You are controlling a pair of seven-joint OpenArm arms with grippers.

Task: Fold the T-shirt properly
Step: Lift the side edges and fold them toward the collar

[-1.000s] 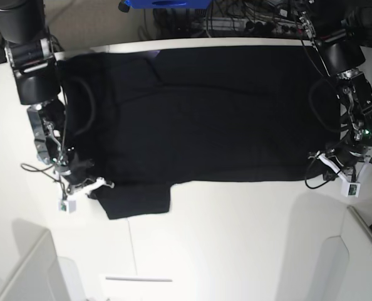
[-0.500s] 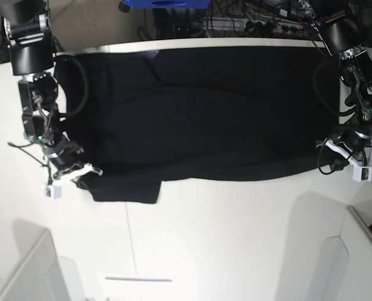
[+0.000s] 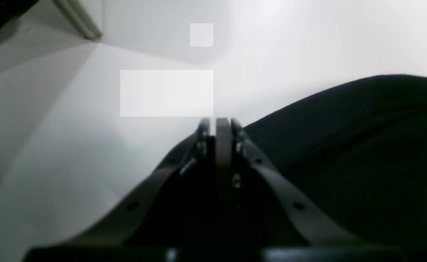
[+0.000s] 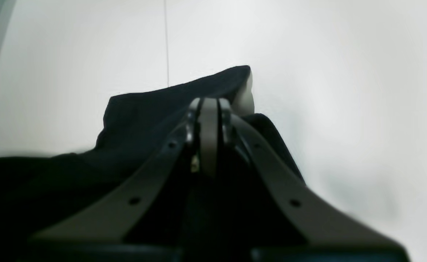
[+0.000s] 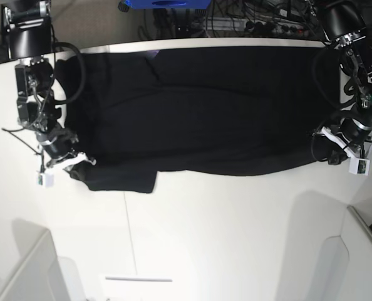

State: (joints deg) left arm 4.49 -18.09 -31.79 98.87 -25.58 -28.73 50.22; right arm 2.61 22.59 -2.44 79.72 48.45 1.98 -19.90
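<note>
While the T-shirt point(image 5: 205, 106) lies spread across the back half of the table point(image 5: 236, 238), reaching almost from the left edge to the right edge, folding looks barely begun: one long dark panel, a sleeve flap jutting toward the front near the left edge, no compact packet yet. Judged remaining: bring the sides in, then fold lengthwise.

Right gripper point(image 5: 70, 164) sits at the shirt's front corner by the table's left edge, jaws clenched on cloth. Left gripper point(image 5: 341, 147) at the opposite front corner, jaws pressed together; whether cloth is pinched there I cannot tell.

Base view gives the whole layout. Right wrist view alone shows a dark fold point(image 4: 184, 91) bunched around the closed jaws. Left wrist view shows cloth point(image 3: 344, 145) running right up to and under the closed jaws.
</note>
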